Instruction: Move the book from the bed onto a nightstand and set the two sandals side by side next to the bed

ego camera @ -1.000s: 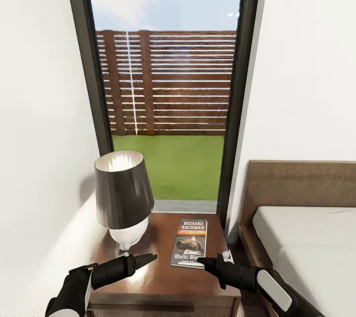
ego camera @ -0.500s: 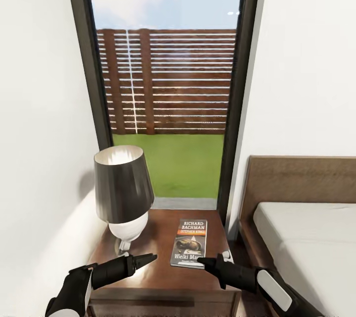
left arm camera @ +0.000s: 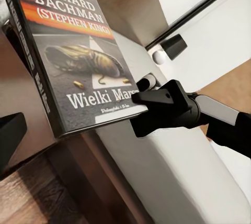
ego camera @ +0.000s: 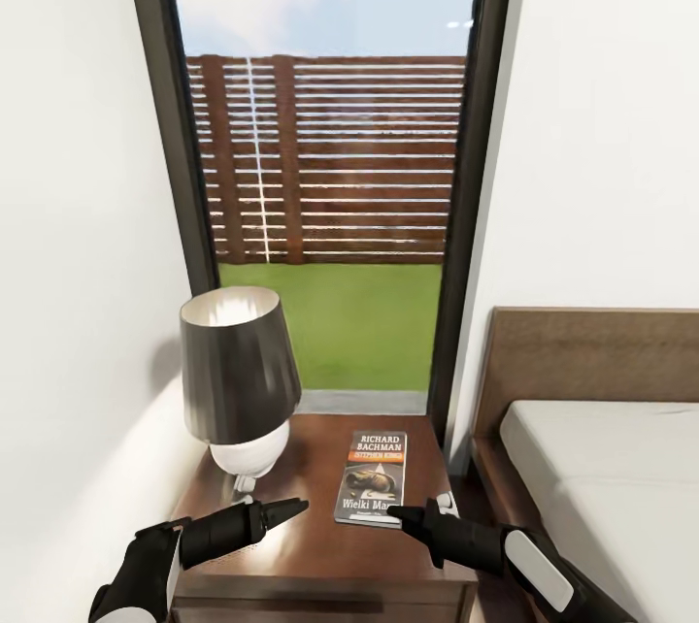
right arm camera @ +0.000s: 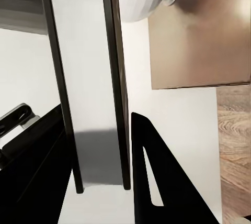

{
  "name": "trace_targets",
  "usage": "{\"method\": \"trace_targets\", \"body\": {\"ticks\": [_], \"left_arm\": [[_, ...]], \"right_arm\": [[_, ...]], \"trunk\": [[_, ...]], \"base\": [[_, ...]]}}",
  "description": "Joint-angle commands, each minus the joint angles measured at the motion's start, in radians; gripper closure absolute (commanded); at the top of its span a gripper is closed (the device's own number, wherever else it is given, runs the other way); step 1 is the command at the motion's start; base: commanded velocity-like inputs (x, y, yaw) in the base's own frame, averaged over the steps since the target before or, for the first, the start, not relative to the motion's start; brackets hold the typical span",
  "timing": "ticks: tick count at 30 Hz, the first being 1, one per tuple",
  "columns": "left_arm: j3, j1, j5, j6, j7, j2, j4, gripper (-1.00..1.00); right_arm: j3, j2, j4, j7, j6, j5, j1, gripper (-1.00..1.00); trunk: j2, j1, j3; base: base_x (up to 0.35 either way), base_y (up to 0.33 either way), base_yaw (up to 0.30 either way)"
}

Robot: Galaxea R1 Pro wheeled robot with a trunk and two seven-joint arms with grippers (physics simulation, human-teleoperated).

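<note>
Head view: book [ego camera: 373, 476] is held in the right gripper above the nightstand [ego camera: 311, 555], cover up, toward the side nearest the bed [ego camera: 602, 487]. "RICHARD BACHMAN" in white, orange band under it, greyish picture below. Lamp [ego camera: 239, 380] with dark shade and white base stands on the same nightstand, on the side away from the bed, apart from the book. Tall black-framed window [ego camera: 330, 167] behind, with wooden fence and grass outside. White walls both sides.

Right gripper [ego camera: 400, 512] holds the book at its near edge. In the right wrist view the two black fingers [right arm camera: 157, 182] have the book between them, gripping it.

Left gripper [ego camera: 291, 507] hovers over the nightstand top, near the lamp base, pointing toward the book, apart from it. Its fingers stand apart, holding nothing; jaws open.

Left wrist view: book [left arm camera: 68, 62] cover seen close, "Wielki Mar..." title partly behind the right gripper [left arm camera: 144, 96] at its edge.

Bed mattress is bare light grey in what shows.
</note>
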Motion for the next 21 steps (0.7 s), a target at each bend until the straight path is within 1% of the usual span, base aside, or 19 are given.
{"method": "trace_targets", "body": {"ticks": [1, 9, 19, 21], "left_arm": [[0.007, -0.001, -0.01, 0.011, -0.008, -0.002, -0.001, -1.0], [0.007, -0.001, -0.01, 0.011, -0.008, -0.002, -0.001, -1.0], [0.007, -0.001, -0.01, 0.011, -0.008, -0.002, -0.001, -1.0], [0.007, -0.001, -0.01, 0.011, -0.008, -0.002, -0.001, -1.0]], "right_arm": [[0.004, -0.001, 0.0, 0.003, 0.001, -0.004, -0.001, 1.0], [0.004, 0.0, 0.0, 0.002, 0.001, -0.004, -0.001, 1.0], [0.004, 0.0, 0.0, 0.002, 0.001, -0.004, -0.001, 1.0], [0.004, 0.0, -0.001, 0.002, 0.001, -0.004, -0.001, 1.0]], "trunk": [[-0.001, 0.0, -0.001], [-0.001, 0.0, -0.001], [-0.001, 0.0, -0.001], [-0.001, 0.0, -0.001]], "base": [[0.291, 0.0, 0.0], [0.296, 0.0, 0.0], [0.026, 0.0, 0.0], [0.166, 0.0, 0.0]]}}
